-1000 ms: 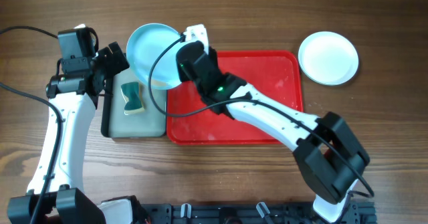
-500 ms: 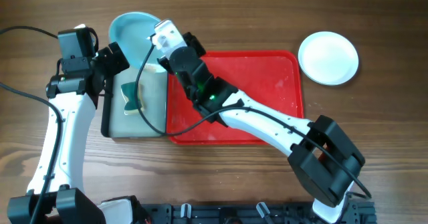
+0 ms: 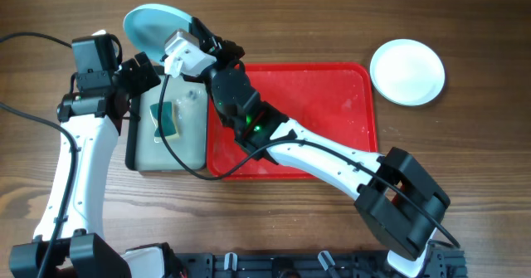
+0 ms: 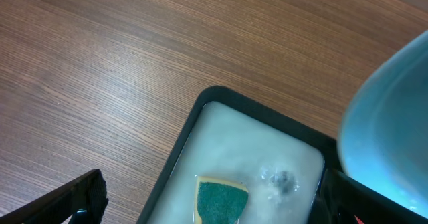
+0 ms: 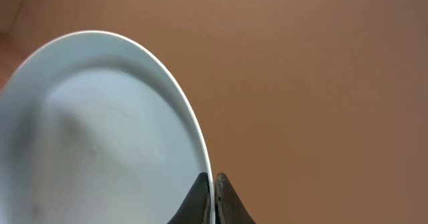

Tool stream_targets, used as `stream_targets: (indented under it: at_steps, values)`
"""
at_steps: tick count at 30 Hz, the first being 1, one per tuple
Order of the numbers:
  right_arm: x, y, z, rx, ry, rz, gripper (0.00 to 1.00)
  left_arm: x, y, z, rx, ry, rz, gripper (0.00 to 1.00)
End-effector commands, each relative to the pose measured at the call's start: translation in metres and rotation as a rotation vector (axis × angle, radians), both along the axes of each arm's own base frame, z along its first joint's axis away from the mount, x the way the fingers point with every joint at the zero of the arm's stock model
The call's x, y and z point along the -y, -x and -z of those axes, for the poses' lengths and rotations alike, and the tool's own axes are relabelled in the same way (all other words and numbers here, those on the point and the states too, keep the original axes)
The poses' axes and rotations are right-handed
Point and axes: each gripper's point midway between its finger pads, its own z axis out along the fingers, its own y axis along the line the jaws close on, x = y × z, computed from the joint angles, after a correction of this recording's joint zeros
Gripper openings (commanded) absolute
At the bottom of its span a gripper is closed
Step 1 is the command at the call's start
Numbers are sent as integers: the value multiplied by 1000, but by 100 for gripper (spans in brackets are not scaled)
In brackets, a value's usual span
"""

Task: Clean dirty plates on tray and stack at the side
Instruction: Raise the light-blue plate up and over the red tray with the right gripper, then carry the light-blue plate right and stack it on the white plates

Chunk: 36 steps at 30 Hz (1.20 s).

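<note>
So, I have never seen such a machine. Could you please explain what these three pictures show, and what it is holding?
It is a robot with two arms at a wooden table. The wide picture looks down from above; the other two come from a camera on each wrist. The right arm reaches over a red tray, its jaws shut on the rim of a light-blue plate, held tilted. The left arm hovers with open jaws by a small black-rimmed tray that holds a green sponge. A white plate lies on the table, right of the red tray.
</note>
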Motion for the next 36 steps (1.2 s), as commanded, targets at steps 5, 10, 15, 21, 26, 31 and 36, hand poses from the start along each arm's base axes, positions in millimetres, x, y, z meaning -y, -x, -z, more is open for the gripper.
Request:
stream_targets:
  at_steps: [5, 10, 15, 21, 26, 31, 36]
  values:
    - [0, 0, -6, 23, 2, 16, 4, -2, -1, -3, 9, 10, -15, 100]
    - [0, 0, -6, 23, 2, 16, 4, -2, -1, -3, 9, 10, -15, 100]
    - [-2, 0, -6, 24, 4, 8, 4, -2, -1, -3, 9, 10, -15, 100]
    - [0, -1, -4, 28, 33, 20, 4, -2, -1, -3, 9, 10, -15, 100]
    - [5, -3, -6, 18, -4, 49, 4, -2, -1, -3, 9, 10, -15, 100]
    - [8, -4, 6, -64, -86, 66, 4, -2, -1, -3, 9, 10, -15, 100]
    - [33, -15, 18, -168, -287, 186, 5, -2, -1, -3, 9, 10, -15, 100]
